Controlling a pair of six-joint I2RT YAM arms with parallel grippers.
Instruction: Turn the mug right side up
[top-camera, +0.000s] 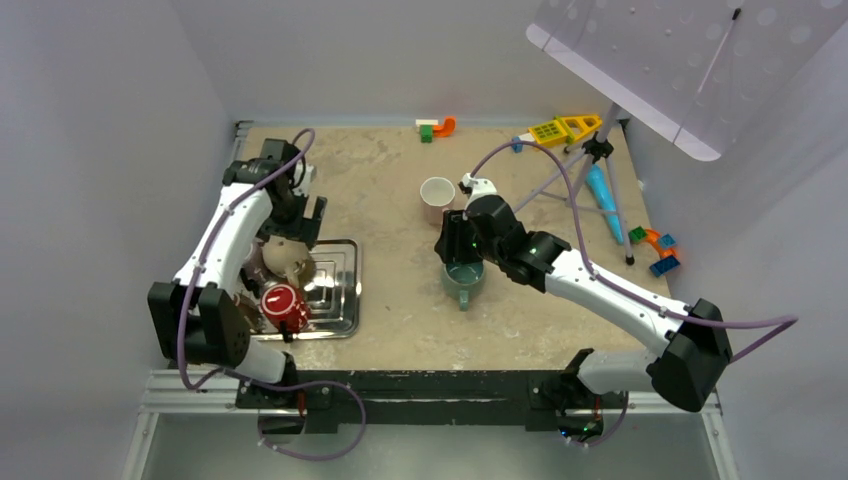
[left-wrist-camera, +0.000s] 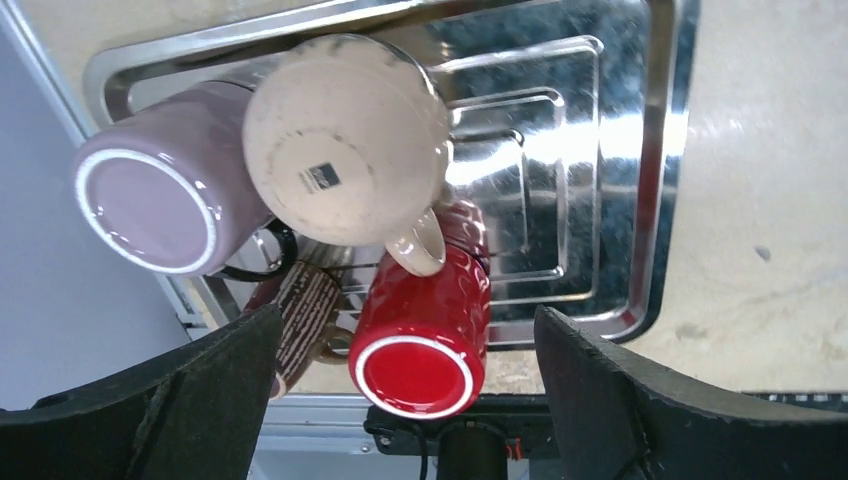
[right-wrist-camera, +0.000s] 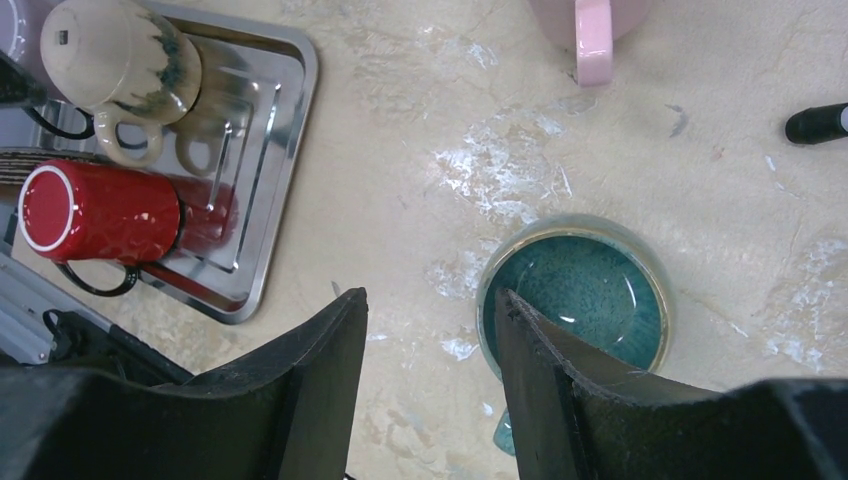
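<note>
A teal mug (top-camera: 463, 278) stands upright on the table with its opening facing up; in the right wrist view (right-wrist-camera: 575, 295) its glazed inside shows. My right gripper (top-camera: 455, 245) is open and empty just above it (right-wrist-camera: 432, 296), one finger over the mug's left rim and bare table between the fingers. My left gripper (top-camera: 300, 222) is open and empty above the metal tray (top-camera: 345, 290). In the left wrist view (left-wrist-camera: 407, 315) it hangs over an upside-down red mug (left-wrist-camera: 420, 340).
The tray (left-wrist-camera: 660, 150) also holds a beige mug (left-wrist-camera: 345, 140), a purple mug (left-wrist-camera: 160, 195) and a striped brown mug (left-wrist-camera: 305, 310), all bottom up or on their sides. A pink mug (top-camera: 437, 197) stands upright behind the teal one. A tripod (top-camera: 600, 170) and toy blocks (top-camera: 655, 248) are at the right.
</note>
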